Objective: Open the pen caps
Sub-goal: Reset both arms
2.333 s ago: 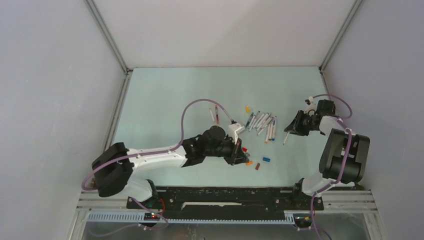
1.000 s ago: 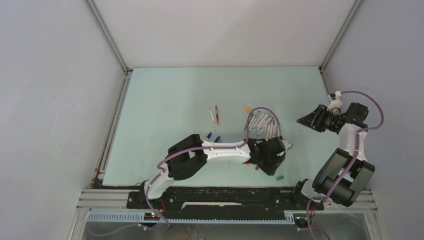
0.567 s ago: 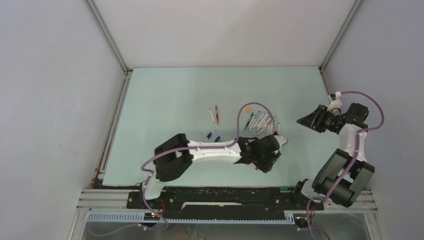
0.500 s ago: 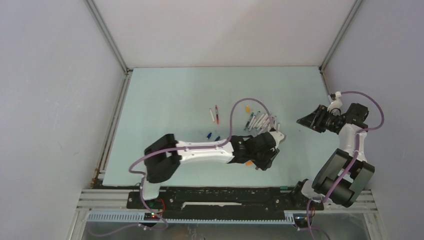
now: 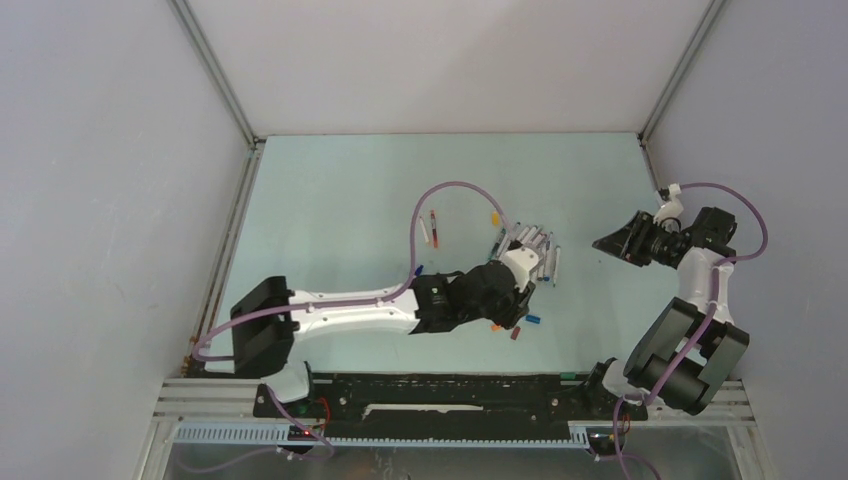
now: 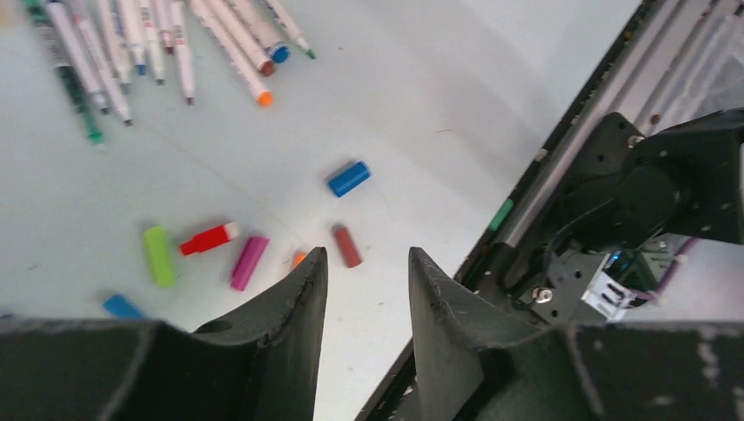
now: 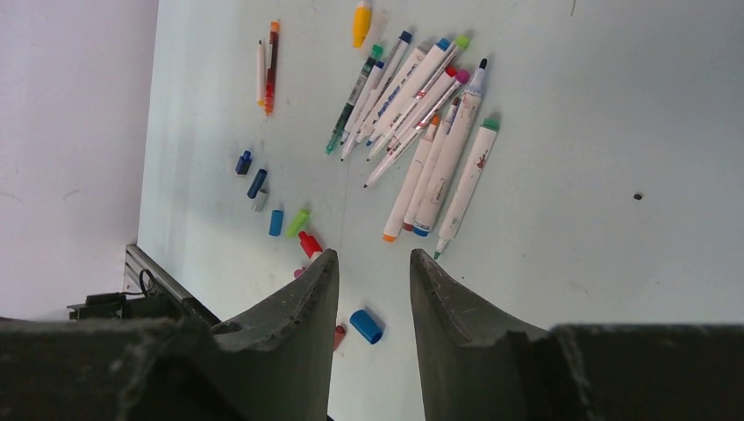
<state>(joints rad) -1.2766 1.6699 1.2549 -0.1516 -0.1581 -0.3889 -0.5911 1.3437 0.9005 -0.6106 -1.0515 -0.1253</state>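
Pen caps [image 6: 248, 262]: loose on counter [image 6: 439, 105], near-edge cluster, apart from pen barrels [image 7: 449, 153]; prob. dropped where pulled off. L fingers [image 6: 298, 316]: slightly apart, empty, over caps. R fingers [image 7: 307, 316]: apart, empty, held high, out of the way.

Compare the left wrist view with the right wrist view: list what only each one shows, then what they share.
Only the left wrist view shows a long stretch of the black and silver frame rail at the table's near edge and the black arm base beside it. Only the right wrist view shows the stubby yellow plastic cap, the two slim pens lying apart and two small dark blue caps. Both show the pile of white pen barrels, the light blue cylindrical cap, the green cap and the red cap.
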